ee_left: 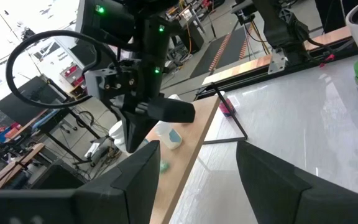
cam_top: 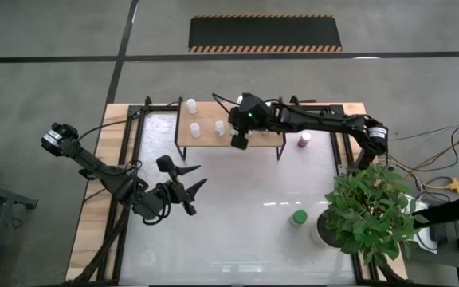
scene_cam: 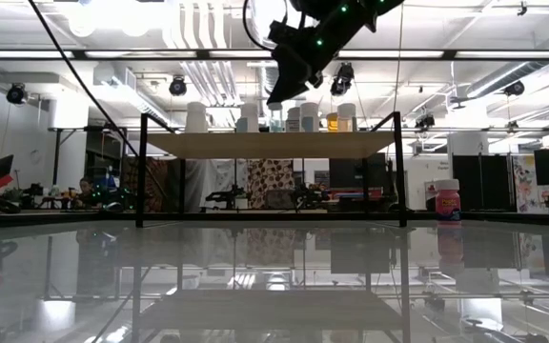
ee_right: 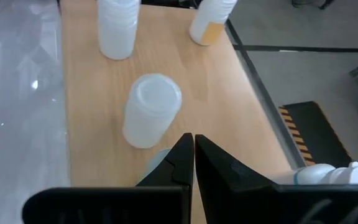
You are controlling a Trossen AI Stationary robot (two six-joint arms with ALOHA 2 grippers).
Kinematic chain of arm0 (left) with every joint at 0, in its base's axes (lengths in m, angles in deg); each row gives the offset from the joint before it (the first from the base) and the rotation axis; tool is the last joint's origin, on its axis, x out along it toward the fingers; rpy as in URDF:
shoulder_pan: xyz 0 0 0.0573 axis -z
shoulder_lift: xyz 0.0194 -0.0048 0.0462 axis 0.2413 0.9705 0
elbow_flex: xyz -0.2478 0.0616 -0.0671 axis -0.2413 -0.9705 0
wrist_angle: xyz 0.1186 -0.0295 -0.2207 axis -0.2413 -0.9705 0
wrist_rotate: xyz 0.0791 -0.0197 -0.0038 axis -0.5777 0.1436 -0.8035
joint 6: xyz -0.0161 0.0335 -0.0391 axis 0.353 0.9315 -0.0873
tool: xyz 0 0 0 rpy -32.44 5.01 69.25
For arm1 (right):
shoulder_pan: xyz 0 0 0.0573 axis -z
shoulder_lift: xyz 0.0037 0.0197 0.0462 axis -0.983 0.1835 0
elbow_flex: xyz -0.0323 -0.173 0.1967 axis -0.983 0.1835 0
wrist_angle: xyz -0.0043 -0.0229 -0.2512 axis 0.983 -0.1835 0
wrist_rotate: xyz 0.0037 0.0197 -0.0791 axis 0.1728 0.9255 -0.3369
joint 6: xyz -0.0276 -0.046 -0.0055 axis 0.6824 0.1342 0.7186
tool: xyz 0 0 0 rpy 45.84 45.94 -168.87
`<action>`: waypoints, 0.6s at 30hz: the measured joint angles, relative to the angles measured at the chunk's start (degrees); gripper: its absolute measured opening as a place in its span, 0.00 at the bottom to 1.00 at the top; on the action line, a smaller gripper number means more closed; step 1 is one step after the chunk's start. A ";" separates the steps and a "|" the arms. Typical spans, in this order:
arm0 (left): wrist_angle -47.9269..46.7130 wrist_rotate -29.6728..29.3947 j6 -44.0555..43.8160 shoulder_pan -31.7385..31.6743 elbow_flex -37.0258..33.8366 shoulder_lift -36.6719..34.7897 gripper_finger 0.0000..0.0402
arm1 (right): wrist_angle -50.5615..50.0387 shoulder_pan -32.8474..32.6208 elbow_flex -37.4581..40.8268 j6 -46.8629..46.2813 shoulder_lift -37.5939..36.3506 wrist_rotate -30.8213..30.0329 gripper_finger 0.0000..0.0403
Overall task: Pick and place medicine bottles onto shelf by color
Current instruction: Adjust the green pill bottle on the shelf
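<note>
Medicine bottles: right end effector (ee_right: 193,155), fingers pressed together, empty, hovers over shelf (cam_top: 257,136). Three white bottles (cam_top: 195,129) counted on its left part. One pink bottle (cam_top: 304,139), one green bottle (cam_top: 298,218) on desk (cam_top: 237,207). Left end effector (cam_top: 195,178) spread, near desk's left.

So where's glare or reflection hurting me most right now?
Low view: the glossy tabletop mirrors the shelf and ceiling lights, and the bottles on the shelf are backlit. High view: a pale sheen on the tabletop below the shelf. Right wrist view: bright glare on the tabletop beside the shelf; the white bottle is clear.
</note>
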 joint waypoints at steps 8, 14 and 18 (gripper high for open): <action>0.00 0.00 0.00 0.00 0.00 -0.01 0.49 | -1.18 -1.03 0.02 -0.13 -0.70 0.00 0.02; 0.00 0.00 0.00 0.01 0.00 0.00 0.49 | -1.50 -1.03 0.11 0.09 -0.90 -2.54 0.02; 0.00 0.00 0.00 0.01 0.00 -0.02 0.49 | -1.66 -1.03 0.15 0.67 -1.87 -2.99 0.02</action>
